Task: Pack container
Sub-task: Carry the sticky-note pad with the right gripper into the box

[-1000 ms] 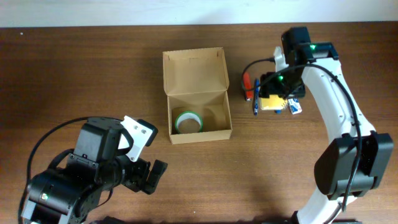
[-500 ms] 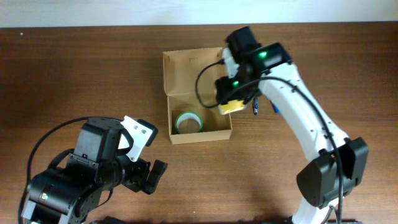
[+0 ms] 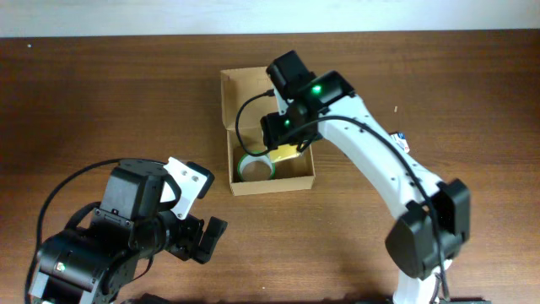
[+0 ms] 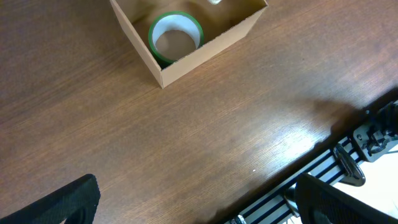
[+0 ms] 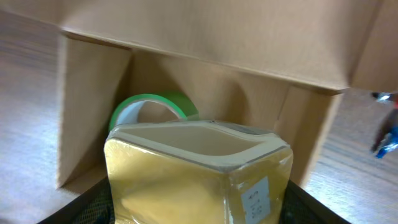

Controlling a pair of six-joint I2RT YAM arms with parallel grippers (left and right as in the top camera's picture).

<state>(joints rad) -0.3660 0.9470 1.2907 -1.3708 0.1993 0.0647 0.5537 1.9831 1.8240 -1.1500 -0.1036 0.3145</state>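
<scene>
Right gripper (image 3: 285, 149) is clamped on a yellow pad (image 5: 193, 180), a square plastic-wrapped block with a small white label on the side facing my wrist cam. The fingers (image 5: 93, 202) sit either side of it at a medium spread. The hand is right over the container (image 3: 253, 93), which is open, with its flap lid tipped back on the far side from the hand. The pad hangs over the half of the box on the right arm's side. It's not touching the floor of the box, just hovering above it. Just beside the pad, on the left arm's side, a green tape roll (image 3: 255, 165) lies flat on the box floor. Out past the box wall on the other side of the hand there are some blue and red bits (image 5: 385, 134) on the table (image 3: 101, 101), too blurry to name. Left gripper (image 4: 199, 199) is well apart from all this, jaws spread wide with nothing between them, over bare wood.
</scene>
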